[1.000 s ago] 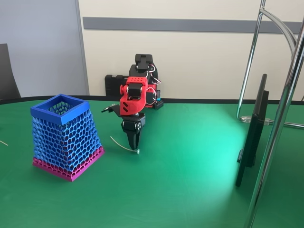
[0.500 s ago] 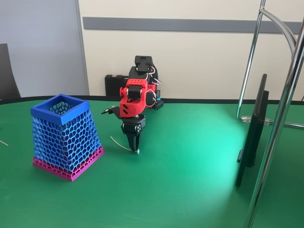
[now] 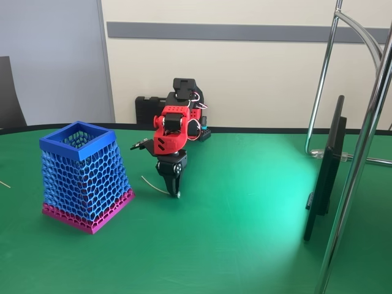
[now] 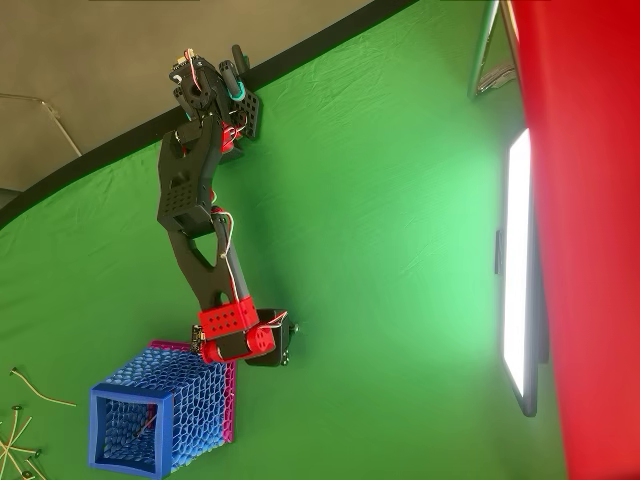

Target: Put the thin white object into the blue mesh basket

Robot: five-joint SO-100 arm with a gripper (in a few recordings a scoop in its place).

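While the blue mesh basket [image 3: 84, 177] is standing upright on the green table [image 3: 245, 233], left of the arm in the fixed view, the red-and-black gripper [image 3: 176, 194] is pointing straight down with its jaws pinching the beaded end of the thin white object [image 3: 153, 186], whose free end is trailing toward the basket without touching it

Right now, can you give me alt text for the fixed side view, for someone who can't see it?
A red and black robot arm reaches down to a green table, its gripper closed at the bead end of a thin white strand lying on the surface. Left of it stands a tall blue mesh basket with a magenta base. A dark screen stands edge-on at right.
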